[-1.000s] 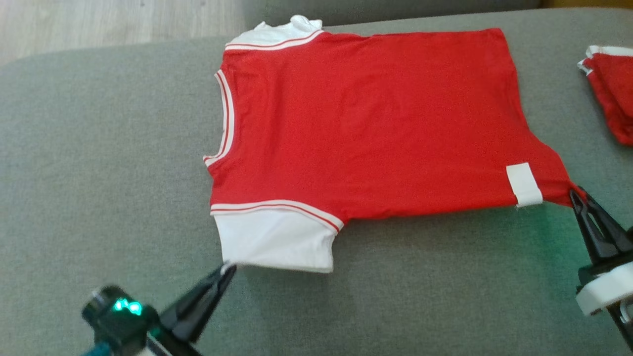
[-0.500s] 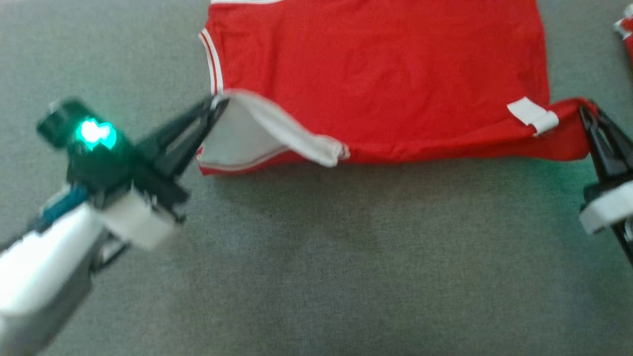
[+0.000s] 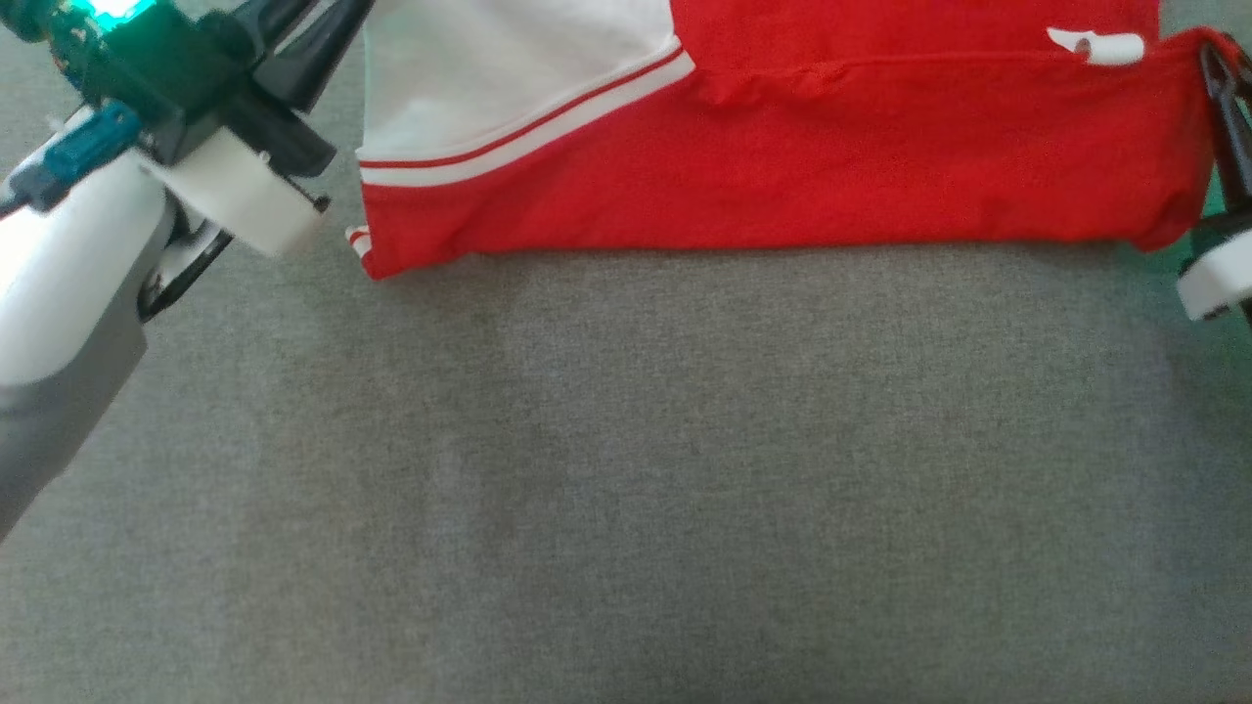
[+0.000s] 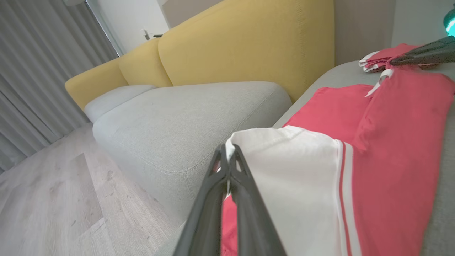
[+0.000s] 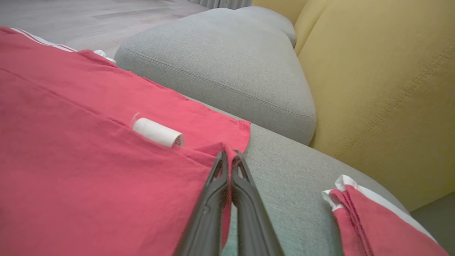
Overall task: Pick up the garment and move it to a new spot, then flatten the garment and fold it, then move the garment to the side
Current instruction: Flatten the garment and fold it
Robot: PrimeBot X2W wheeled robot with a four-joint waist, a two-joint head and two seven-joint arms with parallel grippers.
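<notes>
We see the red garment (image 3: 831, 166) on the grey sofa cushion (image 3: 626, 469), at the far edge of the head view. Its near part is turned over onto the rest, so a straight fold runs along the side close to us.

The left tool (image 4: 229, 151) has its two fingers pressed together on the edge of the white sleeve (image 4: 284, 170), and a small bit of white cloth stands out between the tips. This sleeve, with its red and white stripes, lies turned over the red body.

The right tool (image 5: 230, 156) is also pressed together and pinches the red corner of the hem, at the other end of the fold. Just beside that corner a white label (image 5: 158, 133) is curled into a small roll on the cloth. The garment is stretched between the two tools.

A second garment (image 5: 376, 227), red with white trim and folded, lies on the same cushion, apart from the first one, on the side of the right tool. Behind the cushion stands a yellow backrest (image 5: 384, 89). The left wrist view shows a pale wooden floor (image 4: 46, 199) beside the sofa.
</notes>
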